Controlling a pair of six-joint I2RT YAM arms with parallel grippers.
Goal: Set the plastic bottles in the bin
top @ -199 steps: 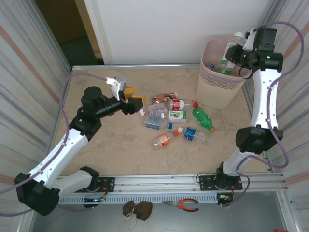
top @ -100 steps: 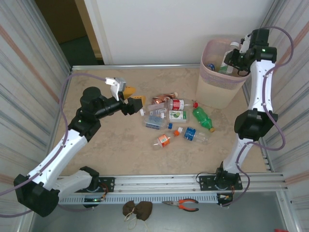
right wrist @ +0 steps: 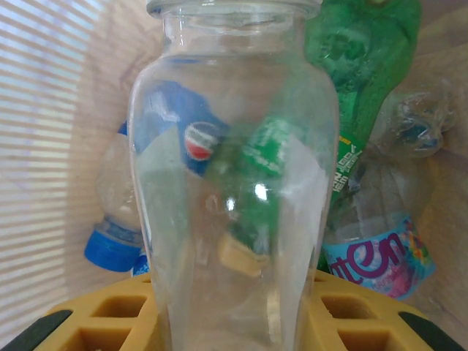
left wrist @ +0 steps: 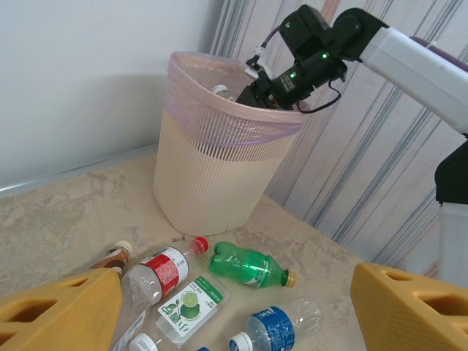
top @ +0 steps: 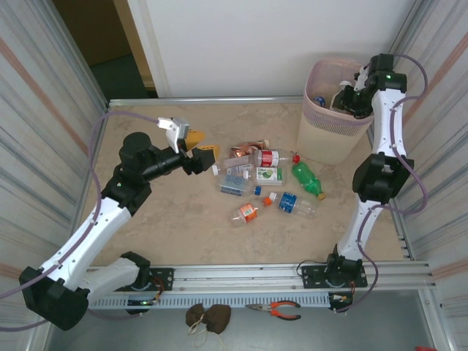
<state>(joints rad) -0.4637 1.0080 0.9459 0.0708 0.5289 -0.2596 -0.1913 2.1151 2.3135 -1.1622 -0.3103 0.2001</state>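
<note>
The beige bin [top: 333, 135] with its pink liner stands at the far right of the table. My right gripper [top: 345, 97] reaches into its mouth, shut on a clear white-capped bottle [right wrist: 234, 183] held between the yellow fingers [right wrist: 95, 322]. Below it in the bin lie a green bottle [right wrist: 358, 66], a blue-labelled bottle [right wrist: 183, 124] and others. Several bottles lie on the table, among them a red-labelled one [top: 265, 157], a green one [top: 307, 179], a blue-labelled one [top: 296, 203] and an orange-labelled one [top: 245, 213]. My left gripper [top: 201, 148] hovers open just left of this pile, holding nothing.
The bin [left wrist: 212, 168] stands close to the striped right wall. A metal rail [top: 241, 281] runs along the near edge, with orange pliers [top: 274, 310] and a brown object [top: 207, 316] below it. Bare tabletop lies left of and in front of the pile.
My right gripper has swung down and left from above the bin's right rim into its mouth, still holding the clear bottle. The left arm has barely moved.
</note>
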